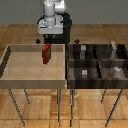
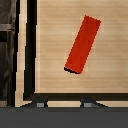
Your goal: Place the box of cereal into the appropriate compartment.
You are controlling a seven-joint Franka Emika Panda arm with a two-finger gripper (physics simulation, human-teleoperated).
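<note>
The red box of cereal (image 1: 46, 53) is in the light wooden tray (image 1: 15, 75) on the exterior view's left, near the tray's far side. In the wrist view the box (image 2: 82, 44) appears as a long red rectangle lying slanted on the tray floor. My gripper (image 1: 45, 42) hangs high up behind the box. In the wrist view its two fingertips (image 2: 40, 103) stand wide apart with nothing between them, and the box lies apart from them. The gripper (image 2: 64, 103) is open and empty.
A dark bin with compartments (image 1: 97, 62) stands on the exterior view's right, next to the tray. Small grey objects (image 1: 116, 70) sit in several of its compartments. The tray's dark wall (image 2: 30, 50) runs beside the box in the wrist view.
</note>
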